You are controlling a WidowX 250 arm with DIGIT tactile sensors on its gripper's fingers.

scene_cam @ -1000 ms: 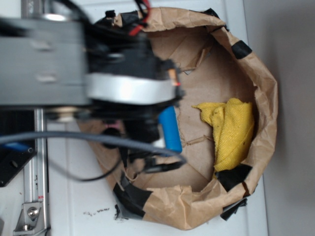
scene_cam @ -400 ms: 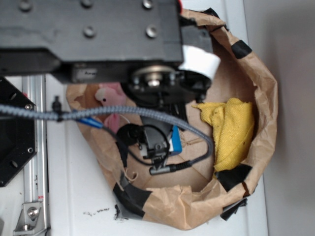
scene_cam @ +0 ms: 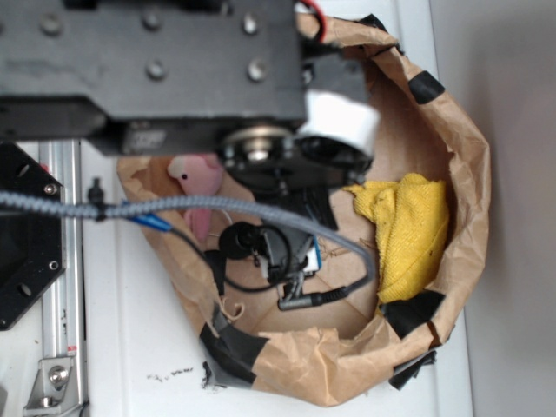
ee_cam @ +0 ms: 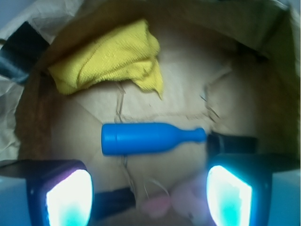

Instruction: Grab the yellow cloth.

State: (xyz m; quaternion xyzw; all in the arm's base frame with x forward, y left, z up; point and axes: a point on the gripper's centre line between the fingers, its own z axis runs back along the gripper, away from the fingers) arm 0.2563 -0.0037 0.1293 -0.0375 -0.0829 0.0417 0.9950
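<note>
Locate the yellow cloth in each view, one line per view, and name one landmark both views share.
Exterior: the yellow cloth lies crumpled at the right side of the brown paper bag, against its wall.
Wrist: the yellow cloth sits at upper left, beyond the blue bottle.
Shared landmark: the blue bottle, almost wholly hidden under the arm in the exterior view, lying in plain sight in the wrist view.

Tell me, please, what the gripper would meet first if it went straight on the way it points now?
Probably the blue bottle, lying between the open gripper's fingers; the yellow cloth lies beyond it. Depth is unclear.
</note>
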